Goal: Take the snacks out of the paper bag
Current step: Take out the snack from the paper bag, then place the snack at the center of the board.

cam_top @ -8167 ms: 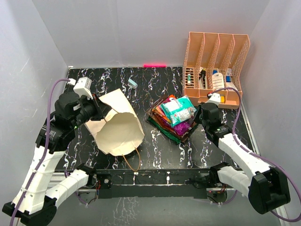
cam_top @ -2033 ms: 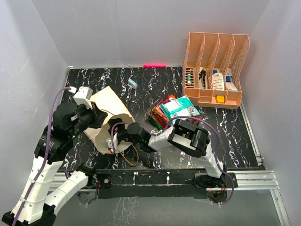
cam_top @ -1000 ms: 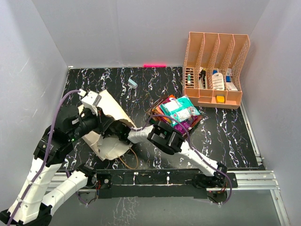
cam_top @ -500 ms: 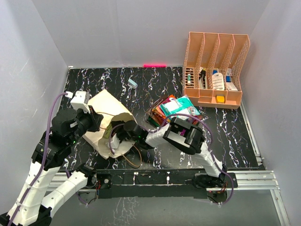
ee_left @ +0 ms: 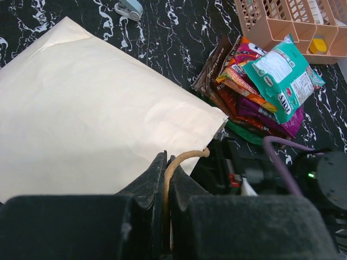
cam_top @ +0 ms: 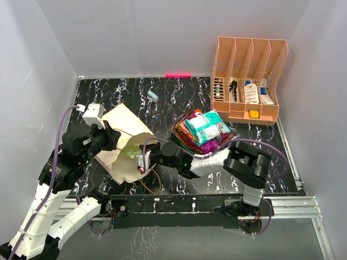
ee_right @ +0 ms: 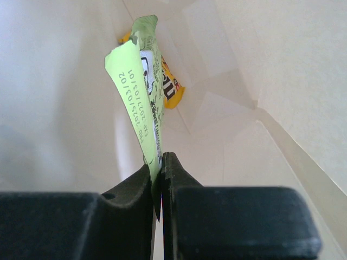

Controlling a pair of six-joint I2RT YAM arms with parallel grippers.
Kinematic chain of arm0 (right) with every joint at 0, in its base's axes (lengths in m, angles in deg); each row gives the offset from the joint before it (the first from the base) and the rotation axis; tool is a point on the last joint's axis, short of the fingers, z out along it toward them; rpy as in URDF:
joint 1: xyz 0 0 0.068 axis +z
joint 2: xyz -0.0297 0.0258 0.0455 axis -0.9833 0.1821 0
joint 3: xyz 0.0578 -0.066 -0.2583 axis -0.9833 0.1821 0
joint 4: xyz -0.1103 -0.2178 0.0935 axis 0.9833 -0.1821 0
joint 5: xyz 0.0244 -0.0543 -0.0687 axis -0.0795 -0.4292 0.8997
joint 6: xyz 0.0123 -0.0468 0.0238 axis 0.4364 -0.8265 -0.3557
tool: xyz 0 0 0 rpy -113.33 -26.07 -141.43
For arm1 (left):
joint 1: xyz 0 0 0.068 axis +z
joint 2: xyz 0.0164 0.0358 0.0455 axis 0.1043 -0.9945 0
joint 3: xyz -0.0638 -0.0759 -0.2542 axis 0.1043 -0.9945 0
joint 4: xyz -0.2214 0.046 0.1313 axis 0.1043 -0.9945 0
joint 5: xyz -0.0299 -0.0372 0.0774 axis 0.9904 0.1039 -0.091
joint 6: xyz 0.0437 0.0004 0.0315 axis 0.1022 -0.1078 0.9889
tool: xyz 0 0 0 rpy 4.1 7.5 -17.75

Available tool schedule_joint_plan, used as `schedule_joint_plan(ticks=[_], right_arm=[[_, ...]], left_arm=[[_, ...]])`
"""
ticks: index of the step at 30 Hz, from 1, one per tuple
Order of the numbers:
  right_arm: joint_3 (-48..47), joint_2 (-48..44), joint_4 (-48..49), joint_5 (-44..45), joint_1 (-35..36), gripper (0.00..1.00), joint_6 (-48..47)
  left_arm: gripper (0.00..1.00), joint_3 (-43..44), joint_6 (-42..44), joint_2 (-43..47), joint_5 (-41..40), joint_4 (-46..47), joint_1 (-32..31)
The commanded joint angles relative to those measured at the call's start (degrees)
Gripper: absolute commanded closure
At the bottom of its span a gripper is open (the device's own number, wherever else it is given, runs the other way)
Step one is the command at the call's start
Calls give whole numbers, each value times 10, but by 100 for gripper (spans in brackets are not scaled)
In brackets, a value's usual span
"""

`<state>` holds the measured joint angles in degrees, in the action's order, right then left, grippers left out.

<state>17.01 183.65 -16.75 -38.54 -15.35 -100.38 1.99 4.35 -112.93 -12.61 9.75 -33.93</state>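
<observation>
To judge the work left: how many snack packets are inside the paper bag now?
2. A light green packet, pinched by the right gripper, near the paper bag mouth; a yellow packet deeper inside, behind it. Others may be hidden.

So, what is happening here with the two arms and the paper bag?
The left gripper is shut on the cord handle of the paper bag. The right gripper reaches inside the bag and pinches a light green packet. A yellow packet lies deeper inside. Other snacks are piled on the table beside the bag.
</observation>
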Motion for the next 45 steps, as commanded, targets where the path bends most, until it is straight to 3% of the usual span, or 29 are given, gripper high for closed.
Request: schedule_joint_plan(ticks=[1,10,14,20,22,25,29,34,41,45], right_arm=[[39,-125,-49,-13,5,92,168],[111,-403,-268,-10,6,92,478],[107,-495,-379,114,5,92,639],[39,-556,-552,323,2,93,727],[9,-559,-586,337,-13,93,740],[-26,-541,-607,270,-72,93,752],[-57,-494,-615,68,-199,93,780],[-82,-454,-589,-120,-321,93,812],[-44,-388,-500,-376,-490,93,885],[-19,-348,-457,-445,-535,92,906]], left_arm=[[100,13,-20,-15,-17,3,-2],[100,14,-53,-25,-89,16,-2],[100,9,-53,-28,-90,23,-3],[100,9,-63,-35,-75,17,-2],[100,14,-66,-37,-66,12,-3],[100,12,-68,-36,-58,15,-2],[100,12,-74,-39,-44,20,-3],[100,24,-74,-46,-33,11,-2],[100,21,-52,-36,17,41,-2],[100,10,-42,-31,49,62,-2]])
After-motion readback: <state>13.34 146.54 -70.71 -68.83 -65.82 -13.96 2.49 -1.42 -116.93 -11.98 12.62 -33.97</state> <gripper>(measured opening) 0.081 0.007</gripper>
